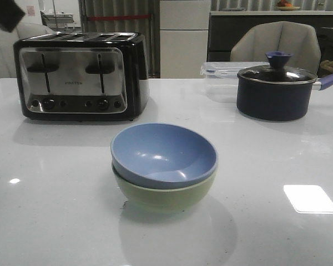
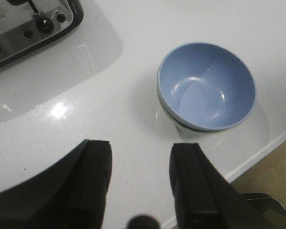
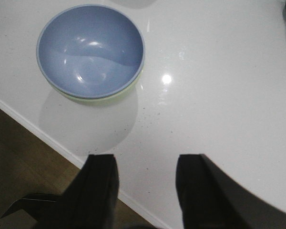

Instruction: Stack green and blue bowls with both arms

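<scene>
The dusty blue bowl sits nested inside the pale green bowl at the middle of the white table. The stack also shows in the left wrist view, blue bowl over a thin green rim, and in the right wrist view, blue bowl over the green bowl. My left gripper is open and empty, held above bare table away from the stack. My right gripper is open and empty above the table's front edge. Part of my left arm shows at the top left of the front view.
A black and chrome toaster stands at the back left. A dark navy lidded pot with a blue handle stands at the back right, a transparent plastic box beside it. The table edge and wooden floor lie below the right gripper.
</scene>
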Motion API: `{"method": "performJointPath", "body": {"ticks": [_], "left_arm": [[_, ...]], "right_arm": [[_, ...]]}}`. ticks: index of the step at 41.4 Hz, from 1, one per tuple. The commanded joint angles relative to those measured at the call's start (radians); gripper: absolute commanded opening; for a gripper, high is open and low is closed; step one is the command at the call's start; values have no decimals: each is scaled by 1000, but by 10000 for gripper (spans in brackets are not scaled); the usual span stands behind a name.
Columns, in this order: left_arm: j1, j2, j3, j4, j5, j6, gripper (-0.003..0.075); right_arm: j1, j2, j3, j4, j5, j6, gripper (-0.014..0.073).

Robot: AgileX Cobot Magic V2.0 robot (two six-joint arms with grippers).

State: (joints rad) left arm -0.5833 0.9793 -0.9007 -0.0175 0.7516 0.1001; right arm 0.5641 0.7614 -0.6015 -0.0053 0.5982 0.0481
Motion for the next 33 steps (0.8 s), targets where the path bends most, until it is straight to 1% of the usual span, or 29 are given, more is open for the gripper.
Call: {"method": "performJointPath", "body": {"ticks": [1,9,14,21,29,33], "left_arm": [[-7,-114,49,4,-79,0,371],[-7,-273,178,8,-105,0,371],[-7,-333,235,18,-108,0,371],[-7,-343,270,36,-106,0,371],[-7,-341,272,40,-108,-11,370],[-7,-341,272,40,-108,-17,340]], "right_arm": [[0,-6,-28,-14,-63,-5,416],[0,-6,-28,-14,-63,-5,416],[0,-6,-28,-14,-63,-5,416],[0,-6,-28,-14,-63,-5,416],[0,-6,-28,-21,-42,-5,414],[0,-4,-28,-32,-19,-5,379]]}}
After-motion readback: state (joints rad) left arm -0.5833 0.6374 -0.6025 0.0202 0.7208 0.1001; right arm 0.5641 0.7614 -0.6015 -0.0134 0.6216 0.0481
